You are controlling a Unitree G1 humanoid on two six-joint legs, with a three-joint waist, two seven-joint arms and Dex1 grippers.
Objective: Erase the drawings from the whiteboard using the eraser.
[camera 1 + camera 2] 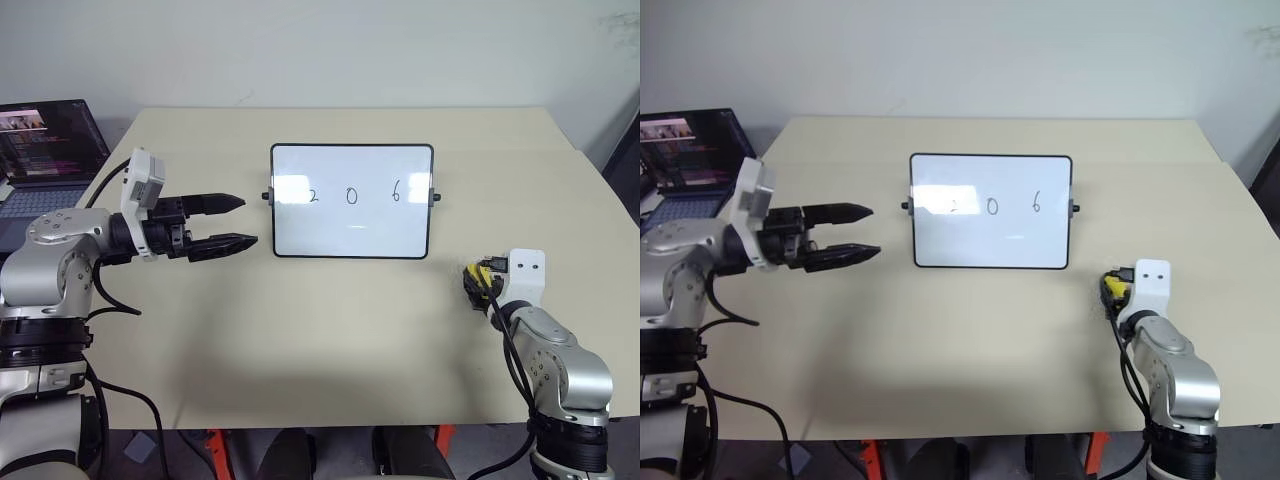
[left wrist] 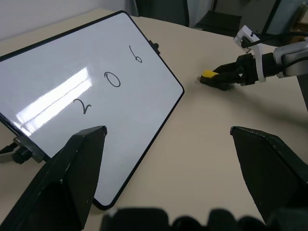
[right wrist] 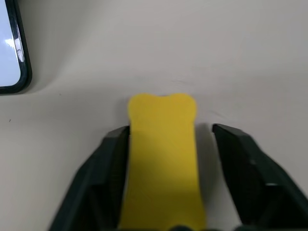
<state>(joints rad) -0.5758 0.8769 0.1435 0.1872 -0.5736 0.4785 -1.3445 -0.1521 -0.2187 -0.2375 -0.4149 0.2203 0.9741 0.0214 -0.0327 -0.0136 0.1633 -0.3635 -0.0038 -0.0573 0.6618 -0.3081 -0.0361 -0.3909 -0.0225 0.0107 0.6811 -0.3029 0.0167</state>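
The whiteboard [image 1: 350,238] stands tilted at the middle of the tan table, with the drawings [image 1: 351,194], "2", "0" and "6", in a row across its upper half. The yellow eraser [image 3: 162,154] lies on the table to the right of the board's near corner. My right gripper [image 3: 168,129] straddles it: one finger touches its side and a narrow gap shows at the other. My left gripper [image 1: 248,221] hovers open to the left of the board, pointing at its left edge, with nothing between its fingers.
An open laptop [image 1: 45,150] sits at the far left, beside the table [image 1: 300,340]. Bare tabletop stretches between the board and the near edge, and between the board and the eraser.
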